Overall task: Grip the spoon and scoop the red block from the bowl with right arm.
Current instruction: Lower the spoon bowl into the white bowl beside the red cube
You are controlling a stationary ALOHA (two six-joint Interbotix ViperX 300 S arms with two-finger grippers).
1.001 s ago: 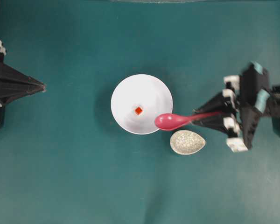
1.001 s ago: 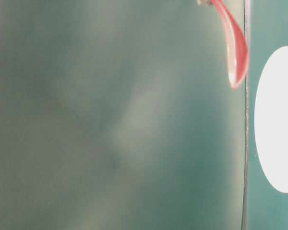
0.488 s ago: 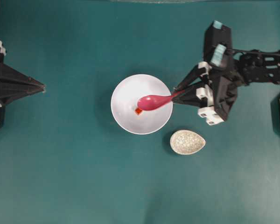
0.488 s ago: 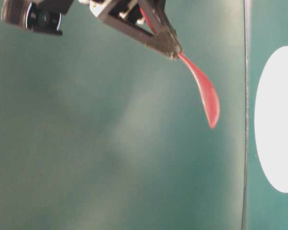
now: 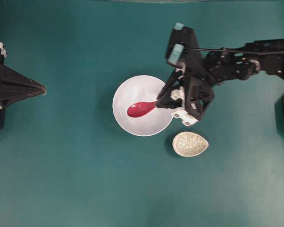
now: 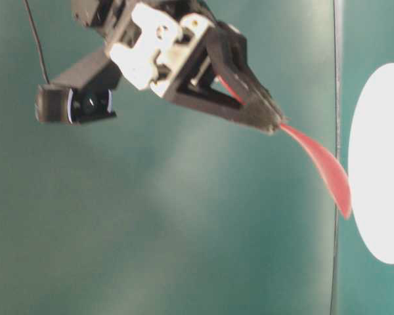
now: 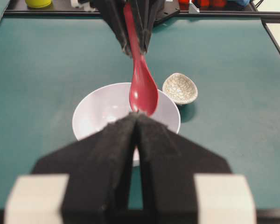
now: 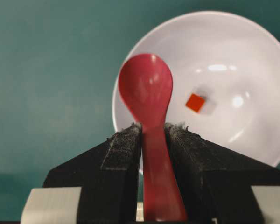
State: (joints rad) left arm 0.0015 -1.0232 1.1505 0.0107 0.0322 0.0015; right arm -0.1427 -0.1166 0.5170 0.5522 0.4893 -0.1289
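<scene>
Overhead, your right gripper (image 5: 160, 100) is clamped on the handle of the spoon (image 5: 141, 109) at the 3 o'clock rim of the bowl (image 5: 132, 126), with the scoop lying over the bowl's middle and covering the red block from this angle. The speckled dish (image 5: 190, 144) sits just outside the bowl at 4 o'clock. Your left gripper (image 5: 41, 88) rests well apart at 9 o'clock, its 2 jaws pressed together with nothing between them.

At table level, you see the right gripper (image 6: 274, 126) gripping the spoon (image 6: 323, 169), whose scoop tilts toward the bowl (image 6: 381, 164).

From the left wrist, the left gripper (image 7: 136, 116) is closed and empty; beyond it the spoon (image 7: 143, 91) hangs over the bowl (image 7: 91, 112), the dish (image 7: 180, 88) at 1 o'clock.

From the right wrist, the right gripper (image 8: 153, 128) pinches the spoon (image 8: 146, 86); the red block (image 8: 195, 102) lies inside the bowl (image 8: 252, 56), clear of the scoop at 3 o'clock.
</scene>
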